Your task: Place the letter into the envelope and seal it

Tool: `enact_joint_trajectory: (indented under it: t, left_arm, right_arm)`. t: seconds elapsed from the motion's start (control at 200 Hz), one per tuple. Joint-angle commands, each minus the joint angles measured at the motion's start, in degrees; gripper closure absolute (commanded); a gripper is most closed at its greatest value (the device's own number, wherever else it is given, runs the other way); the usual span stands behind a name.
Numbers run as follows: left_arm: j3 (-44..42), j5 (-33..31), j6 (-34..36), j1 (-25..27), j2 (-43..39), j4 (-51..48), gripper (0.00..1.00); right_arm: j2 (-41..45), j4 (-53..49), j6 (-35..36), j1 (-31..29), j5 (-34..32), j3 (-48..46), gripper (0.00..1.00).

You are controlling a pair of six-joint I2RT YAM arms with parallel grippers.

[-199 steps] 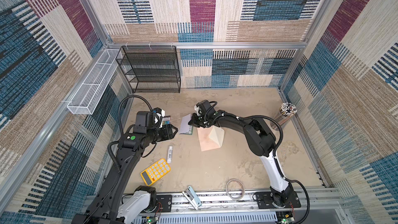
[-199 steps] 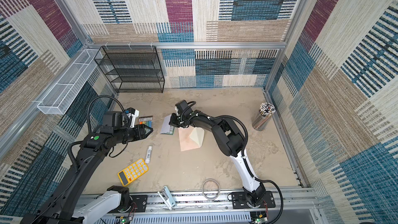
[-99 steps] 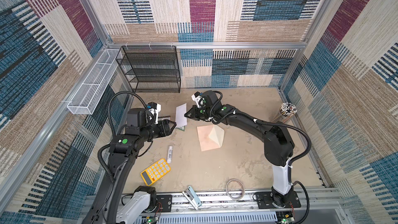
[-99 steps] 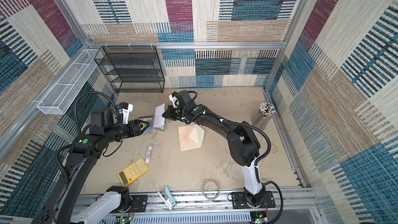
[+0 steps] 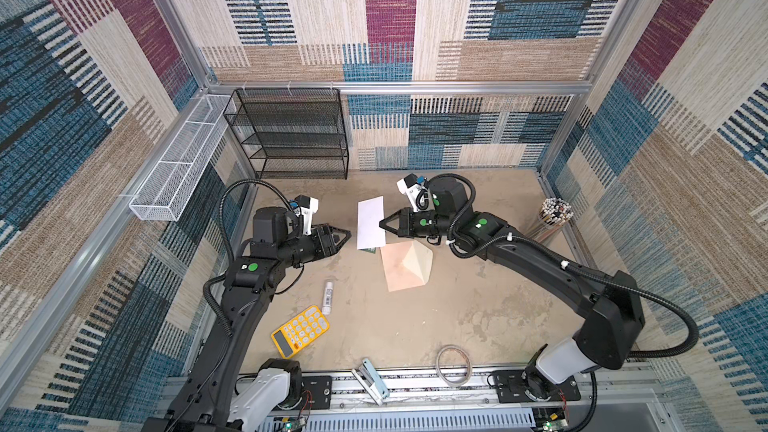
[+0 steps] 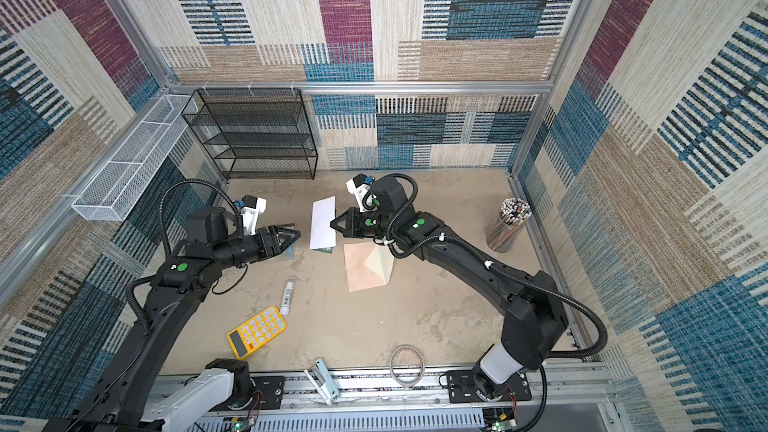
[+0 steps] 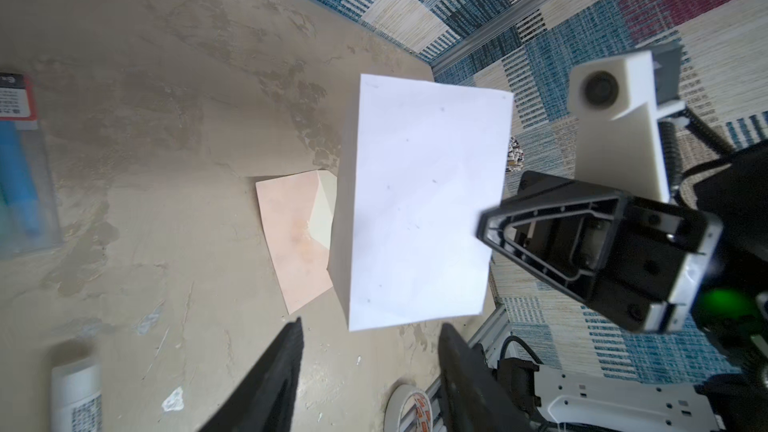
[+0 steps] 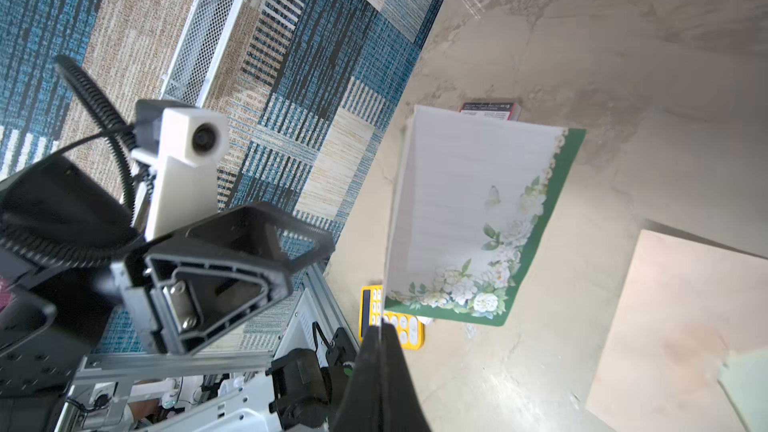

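While pinched in the closed right claw (image 5: 380, 226) above the table (image 5: 395, 326), shows the letter (image 5: 370, 223) aloft: white, lined, green floral border on two edges; left claw (image 5: 348, 236) open, just left; peach envelope (image 5: 405, 265) flat, near-right.

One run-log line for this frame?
right gripper shut on letter, held aloft | left gripper open, empty, facing letter | envelope on table, unfilled

letter (image 5: 371, 222): smooth matt paper | envelope (image 5: 405, 268): matt paper | shelf rack (image 5: 291, 135): metal mesh
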State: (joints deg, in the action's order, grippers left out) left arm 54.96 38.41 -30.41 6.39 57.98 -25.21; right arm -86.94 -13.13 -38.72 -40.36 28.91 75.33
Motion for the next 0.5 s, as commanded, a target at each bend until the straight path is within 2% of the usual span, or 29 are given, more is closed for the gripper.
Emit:
enact_joint_trajectory:
  t: [0.0, 0.1, 0.291, 0.496]
  left_arm:
    - [-2.4, 4.6, -7.2, 0.0, 1.1, 13.1, 0.44]
    - [-3.5, 6.9, -9.6, 1.3, 3.1, 18.9, 0.44]
    - [-2.1, 7.0, -7.5, 7.9, 7.0, 22.9, 0.45]
    - [-5.0, 7.9, -13.0, 9.1, 9.7, 34.2, 0.43]
  right_arm:
    - [3.9, 2.5, 1.4, 0.5, 0.5, -3.0, 1.0]
    - [6.9, 2.7, 2.1, 1.0, 1.5, -5.1, 1.0]
    - [11.2, 5.5, 2.0, 2.3, 3.7, -8.6, 1.0]
    - [13.7, 6.7, 1.8, 3.9, 6.9, -10.0, 1.0]
